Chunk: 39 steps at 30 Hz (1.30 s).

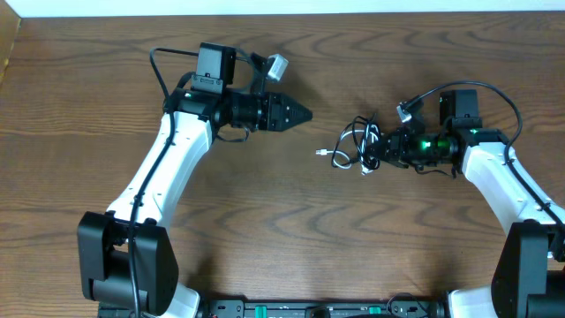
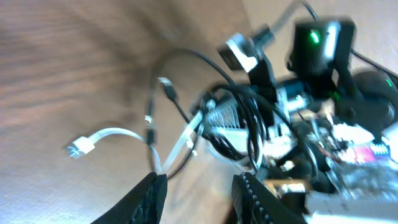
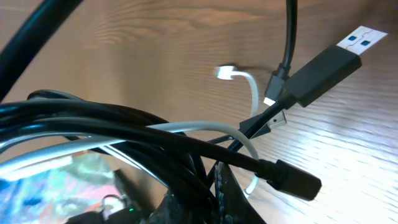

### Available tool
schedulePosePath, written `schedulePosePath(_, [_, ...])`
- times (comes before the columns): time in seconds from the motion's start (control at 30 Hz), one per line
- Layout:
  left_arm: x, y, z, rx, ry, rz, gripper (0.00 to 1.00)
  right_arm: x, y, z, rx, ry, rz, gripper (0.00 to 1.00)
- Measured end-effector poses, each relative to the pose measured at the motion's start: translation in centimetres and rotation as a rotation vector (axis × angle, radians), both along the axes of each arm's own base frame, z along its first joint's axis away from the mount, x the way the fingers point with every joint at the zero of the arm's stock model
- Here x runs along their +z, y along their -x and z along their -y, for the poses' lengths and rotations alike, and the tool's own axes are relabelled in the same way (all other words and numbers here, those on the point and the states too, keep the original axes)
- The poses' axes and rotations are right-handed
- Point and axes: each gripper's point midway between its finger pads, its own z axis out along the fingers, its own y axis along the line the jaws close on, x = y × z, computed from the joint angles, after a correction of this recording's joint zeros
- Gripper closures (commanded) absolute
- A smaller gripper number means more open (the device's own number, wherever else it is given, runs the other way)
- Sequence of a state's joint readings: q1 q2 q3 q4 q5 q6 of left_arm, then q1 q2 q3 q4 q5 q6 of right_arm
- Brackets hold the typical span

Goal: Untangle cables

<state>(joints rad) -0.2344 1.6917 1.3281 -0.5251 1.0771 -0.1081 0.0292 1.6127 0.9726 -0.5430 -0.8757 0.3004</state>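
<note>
The cables are in one knot (image 1: 357, 143) right of the table's middle. The white cable (image 3: 252, 93) curls out of it and ends in a small plug (image 1: 322, 152) above the wood. The black cable (image 3: 186, 146) loops in several strands, with a large USB plug (image 3: 323, 70) sticking out. My right gripper (image 1: 380, 148) is shut on the knot; black strands and the white cable pass between its fingers (image 3: 214, 180). My left gripper (image 1: 306, 113) hovers left of the knot, apart from it. Its jaws (image 2: 202, 179) are open and nothing is between them.
The wooden table (image 1: 265, 230) fills the view, with a pale edge along the top. The right arm's thick black cable (image 1: 494, 93) arches over its wrist. Both arm bases stand at the front corners.
</note>
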Motion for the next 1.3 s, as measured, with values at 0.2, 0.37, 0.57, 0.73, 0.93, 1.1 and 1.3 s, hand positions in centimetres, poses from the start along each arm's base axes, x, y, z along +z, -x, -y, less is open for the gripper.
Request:
schedulePosePath(0.2, [0.6,3.4,3.9,-0.165,0.039,0.037,0.59,0.6,0.2,-0.5,0.019,-0.044,0.002,0.99])
schedulePosePath(0.37, [0.6,5.5,6.9,-0.259,0.052,0.070,0.56,0.7,0.3,-0.6,0.023,-0.052,0.002,0.99])
schedulePosePath(0.57, [-0.8,5.2,8.5,-0.213,-0.023,0.053,0.56,0.8,0.3,-0.6,0.024,-0.055,0.002,0.99])
schedulePosePath(0.73, [-1.2,4.0,9.2,-0.146,-0.069,0.083,0.56,0.8,0.3,-0.6,0.025,-0.057,0.002,0.99])
schedulePosePath(0.93, [-2.7,3.5,10.5,-0.105,-0.114,0.070,0.80,0.4,0.2,-0.3,0.012,-0.030,0.001,0.99])
schedulePosePath(1.1, [-4.1,3.9,11.2,-0.107,-0.135,0.032,0.93,-0.4,0.2,0.1,0.001,-0.002,-0.011,0.96])
schedulePosePath(1.3, [-4.9,3.0,10.3,-0.069,-0.163,0.016,0.93,-0.2,0.0,0.5,-0.006,-0.014,-0.004,0.64])
